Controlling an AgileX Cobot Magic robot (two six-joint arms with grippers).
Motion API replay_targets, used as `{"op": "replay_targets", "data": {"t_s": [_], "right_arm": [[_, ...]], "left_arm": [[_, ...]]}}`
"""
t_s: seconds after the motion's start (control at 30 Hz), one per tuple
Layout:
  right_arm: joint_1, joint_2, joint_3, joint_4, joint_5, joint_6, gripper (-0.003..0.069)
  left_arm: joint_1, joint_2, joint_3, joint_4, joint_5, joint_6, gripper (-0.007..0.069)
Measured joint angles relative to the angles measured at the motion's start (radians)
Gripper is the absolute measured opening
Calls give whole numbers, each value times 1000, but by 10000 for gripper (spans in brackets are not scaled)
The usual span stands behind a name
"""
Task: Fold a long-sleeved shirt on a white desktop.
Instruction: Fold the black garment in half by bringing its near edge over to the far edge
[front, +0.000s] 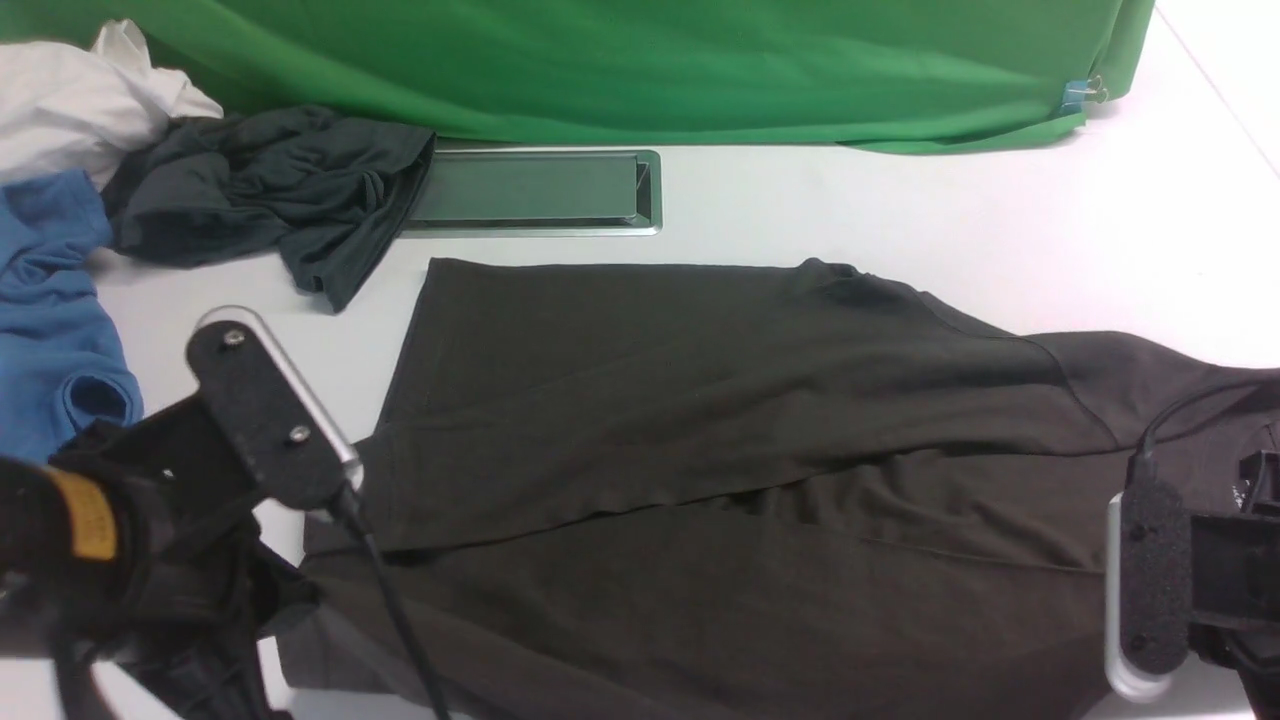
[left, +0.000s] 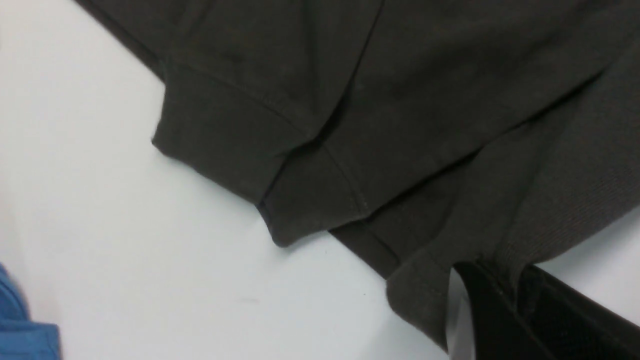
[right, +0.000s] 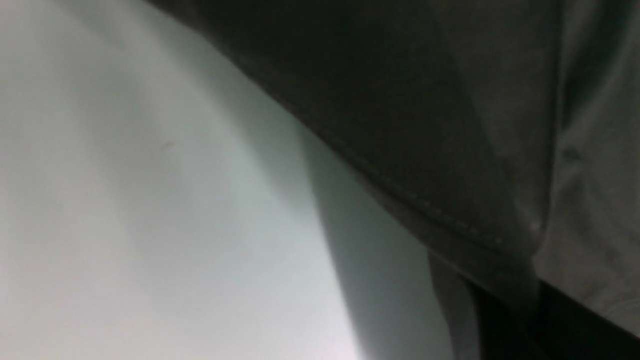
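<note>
Far left: grey garment (front: 270, 200), blue garment (front: 50, 300) and white cloth (front: 70, 90), all apart from shirt (front: 700, 450); hatch (front: 530, 190) behind it. Arms hide both shirt ends; neck unseen. Shirt lies mid-desktop (front: 900, 220), long axis left–right, hem left. Left claw (left: 510, 275) clamps ribbed edge; right claw (right: 532, 305) clamps stitched edge, view dim.

In the front view the shirt (front: 700, 420) is cut off by the bottom and right edges, so we do not see its whole outline. The left arm (front: 150, 500) covers one corner of the shirt. In the left wrist view only the tips of the left gripper (left: 512, 282) show, with ribbed cloth pinched between them. The rest of it lies outside the picture. The right wrist view is dark and blurred, and we cannot tell if the right gripper (right: 530, 320) grips the cloth. The blue cloth (front: 50, 300) and the white cloth (front: 60, 100) are cut off by the left edge.
</note>
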Motion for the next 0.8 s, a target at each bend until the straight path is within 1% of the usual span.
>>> {"op": "replay_targets", "data": {"t_s": [0.13, 0.37, 0.4, 0.6, 0.63, 0.8], "right_arm": [[0, 44, 0, -13, -10, -7, 34], [-5, 100, -65, -20, -42, -20, 34], [-6, 102, -69, -20, -44, -20, 34], [-86, 203, -195, -6, -48, -21, 34], [-90, 210, -202, -5, -48, -21, 34], [-127, 276, -308, 8, -47, -21, 34]], "left_arm": [[25, 39, -27, 2, -21, -11, 38], [149, 118, -82, -43, -89, -23, 38], [153, 121, -82, -45, -91, -23, 38], [244, 242, -137, -67, -222, -26, 38], [244, 247, -141, -67, -222, -26, 38], [307, 397, -262, -75, -270, -26, 38]]}}
